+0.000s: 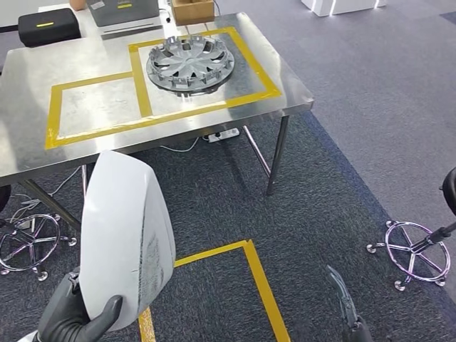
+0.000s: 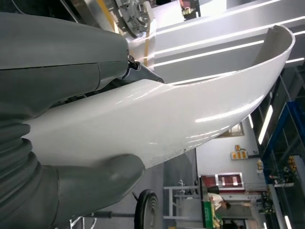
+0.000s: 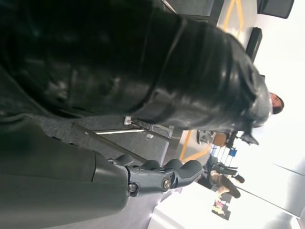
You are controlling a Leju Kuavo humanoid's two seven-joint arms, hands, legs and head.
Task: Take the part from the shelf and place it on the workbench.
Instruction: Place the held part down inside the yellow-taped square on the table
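- The robot's left hand, gloved in dark grey, sits low at the near left of the head view and grips a white curved part by its lower edge.
- The part rises upright out of the hand, a smooth white shell with a scuffed grey patch on its right side.
- In the left wrist view the same white part runs lengthwise away from the hand, clamped between the thick grey thumb and the darker fingers.
- The part is held in the air above dark carpet, on the near side of a steel workbench and not touching it.
- Yellow tape marks two rectangles on the bench top; a silver wheel cover lies flat inside the right one.
- The right hand hangs low at the near right, well apart from the part; in the right wrist view its fingers are stretched out straight and hold nothing.
- More yellow tape outlines a box on the carpet between the two hands.
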